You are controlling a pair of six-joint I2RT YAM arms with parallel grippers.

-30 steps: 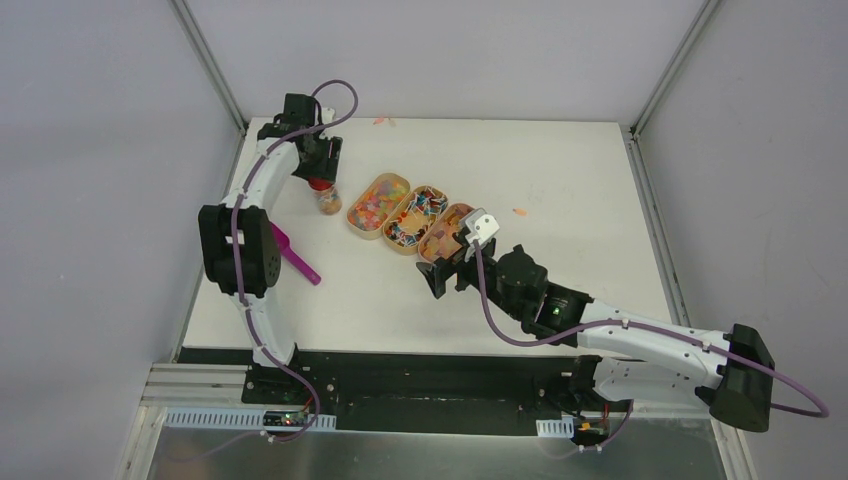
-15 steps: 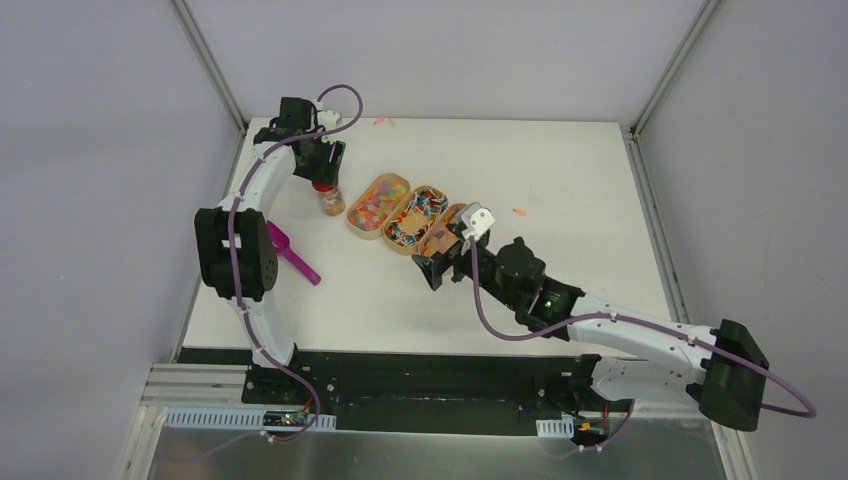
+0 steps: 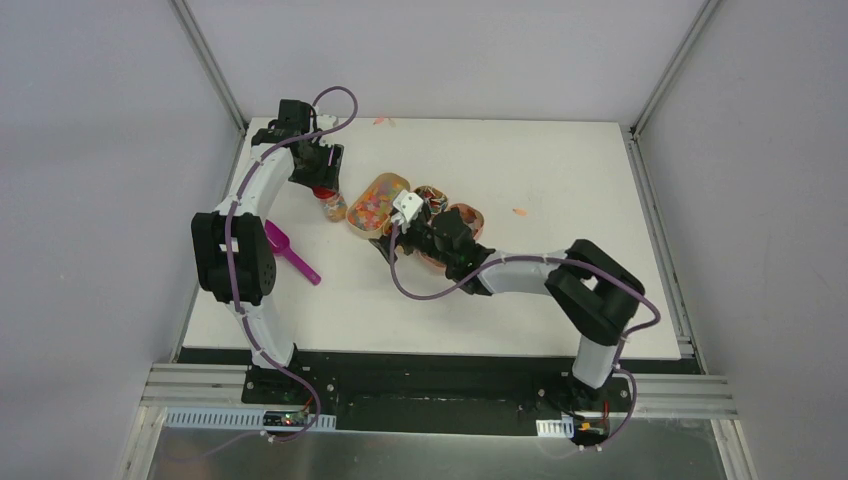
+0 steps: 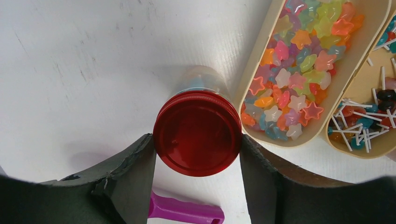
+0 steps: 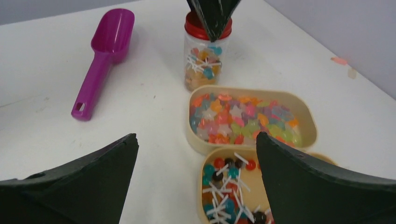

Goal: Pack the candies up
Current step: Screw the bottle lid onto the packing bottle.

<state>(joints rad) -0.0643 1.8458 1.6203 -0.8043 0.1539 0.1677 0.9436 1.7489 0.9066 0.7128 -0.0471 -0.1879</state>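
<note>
1. The candies [image 4: 294, 70] lie in two places: loose in a row of trays across the middle of the tabletop [image 3: 560, 180], and a small lot inside a clear jar [image 5: 205, 56]; the jar is held tilted, off the table, toward the far left corner, just beside the end of the star-sweet tray [image 5: 252, 89]; the next tray [image 4: 362, 86] holds stick sweets; a third tray [image 3: 470, 215] is mostly hidden under the right arm
2. The left claw [image 4: 196, 140] sits over the jar at a slant; its fingers [image 4: 135, 172] press on opposite sides of the red lid [image 4: 198, 116], so it is partway closed and gripping the lid; whether the lid is screwed tight I cannot tell
3. The right claw [image 5: 196, 136] hangs over the trays with its jaws spread as wide as they go, holding nothing
4. What the next move turns on: the jar's long axis is tilted and in line with the left claw, which suits a twist of the lid; from the right claw the jar lies straight ahead, beyond the star-sweet tray and well apart; the left arm is plainly the nearer
5. My guess is that the lid is being turned on or off
6. A magenta scoop [image 5: 100, 60] lies near the left edge, touched by neither claw
</note>
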